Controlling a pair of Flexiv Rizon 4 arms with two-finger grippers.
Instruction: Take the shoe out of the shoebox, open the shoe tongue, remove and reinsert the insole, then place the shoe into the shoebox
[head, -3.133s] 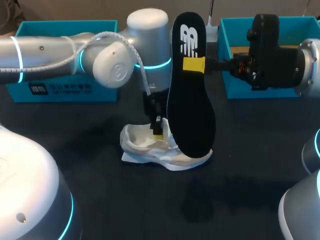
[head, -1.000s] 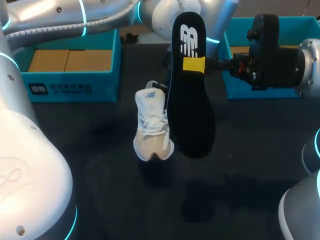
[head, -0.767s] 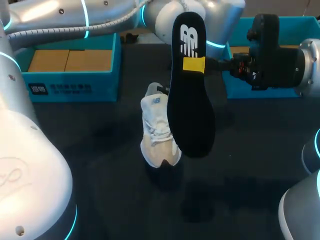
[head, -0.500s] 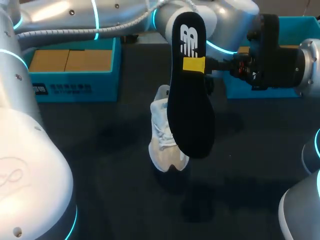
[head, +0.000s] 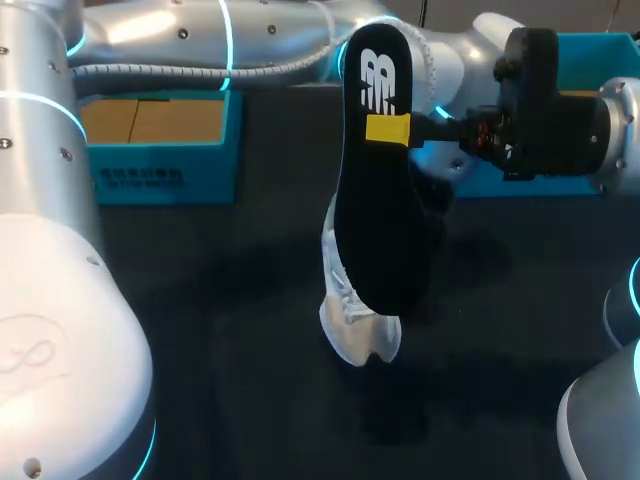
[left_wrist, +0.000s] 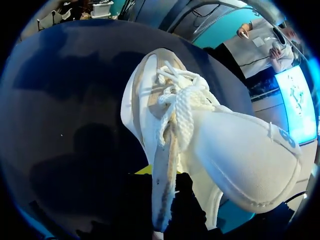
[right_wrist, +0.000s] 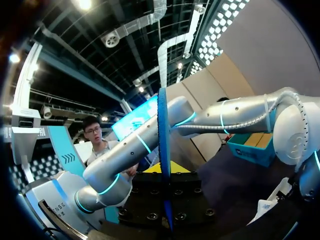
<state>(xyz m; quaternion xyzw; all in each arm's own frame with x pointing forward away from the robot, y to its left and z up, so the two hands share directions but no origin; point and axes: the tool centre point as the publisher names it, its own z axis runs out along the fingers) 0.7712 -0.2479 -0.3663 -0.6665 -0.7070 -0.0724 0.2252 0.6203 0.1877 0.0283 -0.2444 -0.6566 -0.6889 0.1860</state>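
The insole (head: 382, 215) is out of the shoe (head: 357, 322), so the step in hand looks like the reinsertion, with the two pieces brought together over the middle of the table (head: 200, 300).

The right claw (head: 389, 130) is clenched on the insole near its heel end. One yellow tip lies flat on the face turned to the head camera, and in the right wrist view the insole runs edge-on straight up between the fingers. It stands upright, its toe end hanging low and clear of the table.

The left arm comes in along the far edge and reaches behind the insole. The left claw (left_wrist: 162, 187) grips the shoe by a thin edge of its upper beside the laces, the fingers close together. The shoe hangs toe down, just behind the insole's lower half. I cannot tell whether the two touch.

The next move, as I judge it, calls for turning the shoe's mouth toward the insole's toe end and sliding one into the other without buckling the insole.

Blue shoeboxes sit by the far-left (head: 160, 175) and far-right (head: 600, 45) corners.
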